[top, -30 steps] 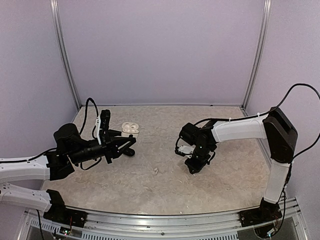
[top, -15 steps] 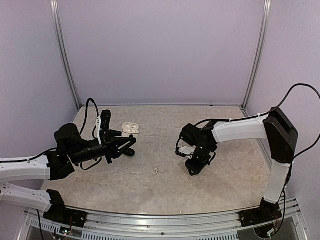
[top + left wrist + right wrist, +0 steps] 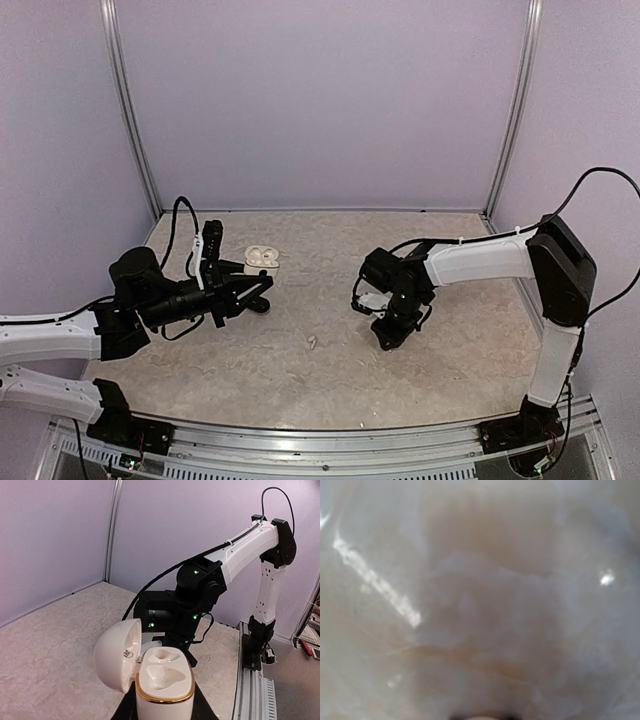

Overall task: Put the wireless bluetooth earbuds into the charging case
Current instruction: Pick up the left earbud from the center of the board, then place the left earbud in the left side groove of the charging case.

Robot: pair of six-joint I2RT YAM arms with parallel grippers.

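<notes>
Fingers at left gripper (image 3: 258, 288) clamped on open, empty charging case (image 3: 165, 682); at right gripper (image 3: 388, 330), cannot tell. Scarcely shifted this last second; nothing inserted yet.

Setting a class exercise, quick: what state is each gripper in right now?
Left gripper: shut on the open charging case.
Right gripper: cannot be told; its own wrist view is just a blur.

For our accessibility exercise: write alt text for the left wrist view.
An open, apparently empty white charging case sits clamped in the left gripper. Beyond it, the right arm bends down to the table.
</notes>
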